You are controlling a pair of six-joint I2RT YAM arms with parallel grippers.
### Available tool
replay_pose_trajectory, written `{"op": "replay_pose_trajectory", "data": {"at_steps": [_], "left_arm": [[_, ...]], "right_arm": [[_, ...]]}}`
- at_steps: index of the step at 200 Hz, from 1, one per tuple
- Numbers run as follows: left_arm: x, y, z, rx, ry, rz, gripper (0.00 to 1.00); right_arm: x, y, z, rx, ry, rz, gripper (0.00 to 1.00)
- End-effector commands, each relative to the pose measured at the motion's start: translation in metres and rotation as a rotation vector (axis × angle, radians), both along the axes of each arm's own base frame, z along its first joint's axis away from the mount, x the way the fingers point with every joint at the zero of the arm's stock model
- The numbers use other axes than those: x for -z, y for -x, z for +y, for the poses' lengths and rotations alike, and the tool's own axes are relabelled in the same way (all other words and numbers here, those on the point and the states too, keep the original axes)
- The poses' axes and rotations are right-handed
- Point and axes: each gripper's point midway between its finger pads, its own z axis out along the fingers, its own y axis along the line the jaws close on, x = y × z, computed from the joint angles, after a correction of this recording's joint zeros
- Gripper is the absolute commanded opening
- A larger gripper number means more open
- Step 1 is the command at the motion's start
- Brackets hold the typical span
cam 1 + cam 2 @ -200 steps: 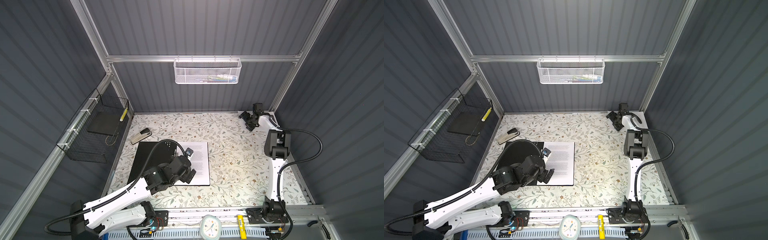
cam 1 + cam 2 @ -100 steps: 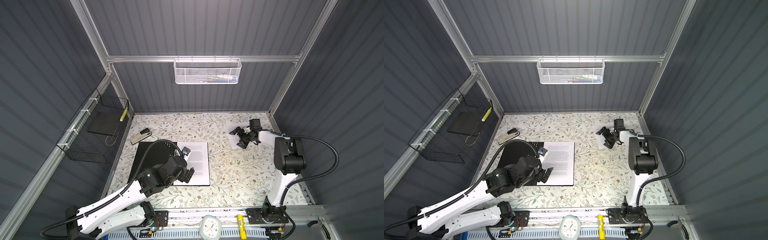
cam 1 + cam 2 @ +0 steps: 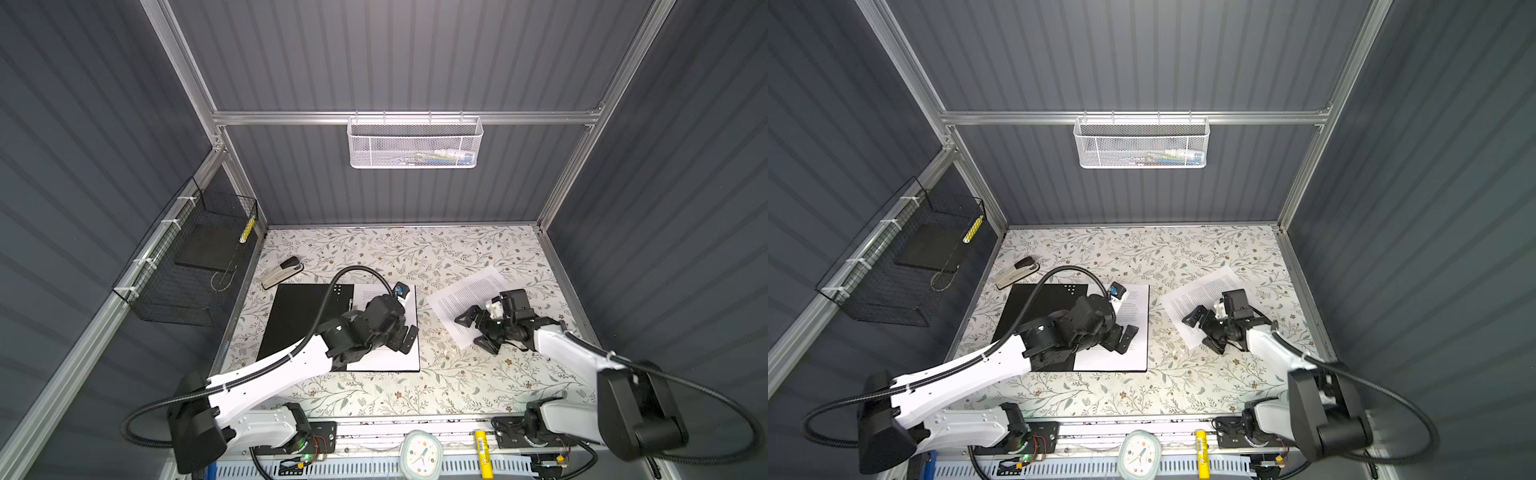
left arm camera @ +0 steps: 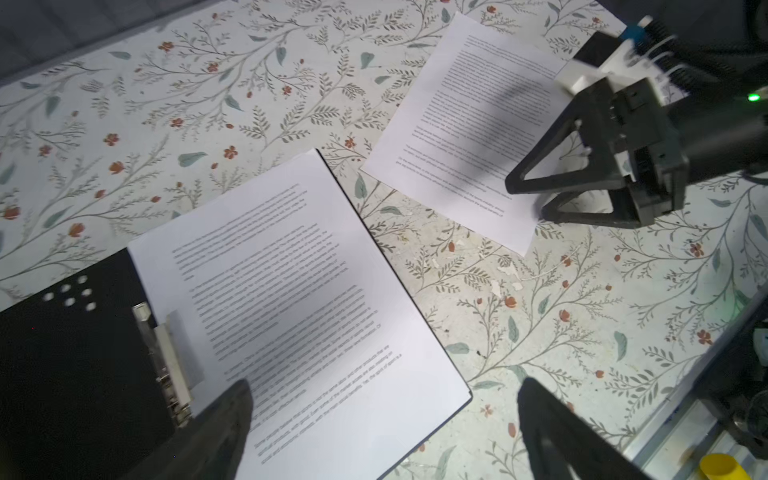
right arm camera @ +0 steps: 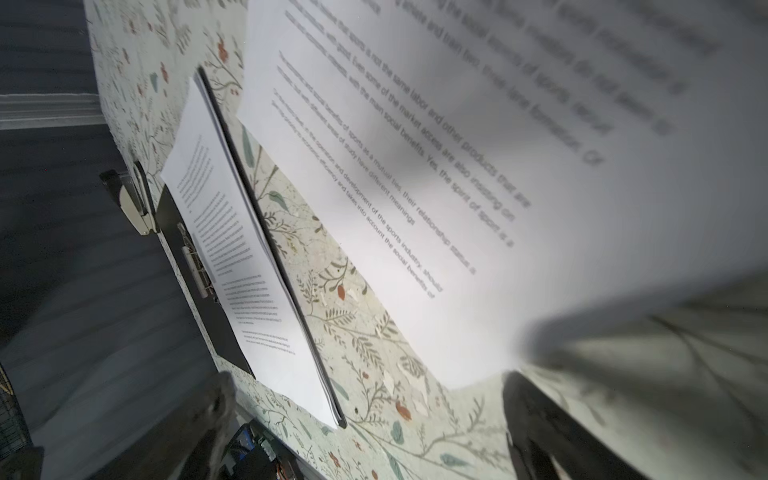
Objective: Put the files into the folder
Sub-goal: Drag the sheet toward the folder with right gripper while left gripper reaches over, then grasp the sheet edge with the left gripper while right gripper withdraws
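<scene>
Over the loose sheet [image 3: 465, 297], the right hand [image 3: 471, 332] has swung in, wide open and empty like the left hand [image 3: 409, 338].

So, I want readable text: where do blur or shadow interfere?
Right wrist view: the loose white printed paper sheet blurs toward the camera; left wrist view: a shadow crosses it beside the black right end effector; both top views: text too small.

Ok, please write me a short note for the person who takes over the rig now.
Left gripper: open, empty, above the papers in the folder.
Right gripper: open, empty, at the near edge of the loose sheet.
Folder: lying open, loose sheet to its right.
Done: a stack of papers lies inside.
Left: put the loose sheet in.
</scene>
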Motion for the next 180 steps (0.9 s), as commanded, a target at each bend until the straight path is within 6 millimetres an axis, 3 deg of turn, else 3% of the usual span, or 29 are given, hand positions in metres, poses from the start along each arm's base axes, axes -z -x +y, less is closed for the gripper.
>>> {"op": "replay_pose_trajectory", "data": {"at_steps": [1, 18, 32, 59, 78, 124, 180], "left_arm": [[-0.005, -0.009, -0.046, 0.066, 0.078, 0.046, 1.00], [0.013, -0.016, -0.078, 0.116, 0.059, 0.106, 1.00], [0.026, -0.024, -0.104, 0.150, 0.052, 0.142, 1.00], [0.051, -0.048, -0.148, 0.175, 0.017, 0.181, 1.00], [0.071, -0.063, -0.168, 0.185, 0.016, 0.214, 1.00], [0.111, -0.091, -0.187, 0.189, 0.036, 0.307, 1.00], [0.141, -0.077, -0.178, 0.202, 0.007, 0.371, 1.00]], "right_arm": [[-0.028, -0.007, -0.030, 0.067, 0.081, -0.114, 0.99], [-0.038, -0.025, -0.057, 0.145, 0.112, -0.164, 0.99], [-0.034, -0.039, -0.076, 0.210, 0.131, -0.138, 0.99], [-0.024, -0.056, -0.085, 0.270, 0.048, -0.114, 0.99], [-0.018, -0.054, -0.099, 0.320, 0.066, -0.112, 0.99], [-0.003, -0.041, -0.125, 0.374, 0.066, -0.077, 0.99], [0.005, -0.042, -0.139, 0.410, 0.051, -0.076, 0.99]]}}
